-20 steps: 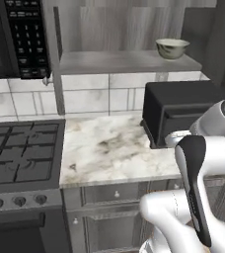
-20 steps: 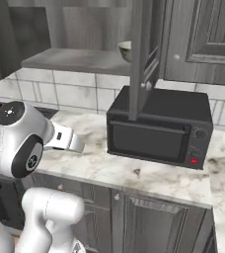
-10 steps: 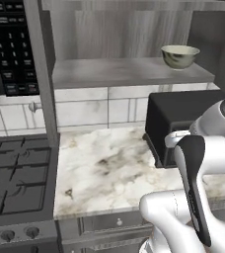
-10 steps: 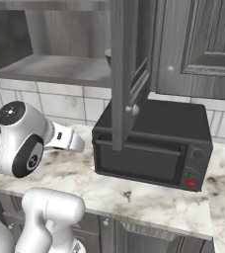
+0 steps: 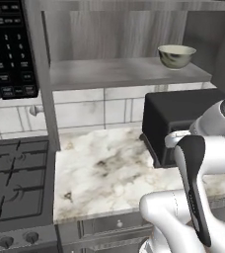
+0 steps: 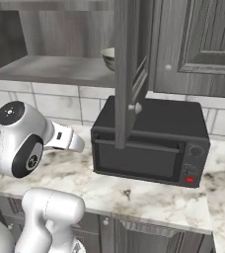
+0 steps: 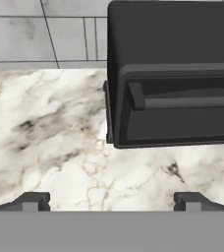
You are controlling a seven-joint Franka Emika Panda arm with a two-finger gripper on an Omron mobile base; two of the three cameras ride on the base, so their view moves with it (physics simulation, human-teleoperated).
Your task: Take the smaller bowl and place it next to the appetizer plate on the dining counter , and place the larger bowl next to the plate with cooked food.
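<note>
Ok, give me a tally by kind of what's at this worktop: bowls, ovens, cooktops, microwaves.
Bowls: 1, the smaller bowl on the open shelf
Toaster ovens: 1, black
Cooktops: 1
Microwaves: 1, black
Total: 4

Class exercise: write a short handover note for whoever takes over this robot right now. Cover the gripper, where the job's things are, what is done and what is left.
Gripper: jaws wide open, holding nothing, above the marble worktop in front of the black toaster oven.
Smaller bowl: upright on the open cabinet shelf above the oven, untouched.
Larger bowl, both plates and the dining counter: not located from here.
Done: nothing placed.
Left: reach up for the smaller bowl, carry it to the dining counter beside the appetizer plate, then handle the larger bowl.
</note>
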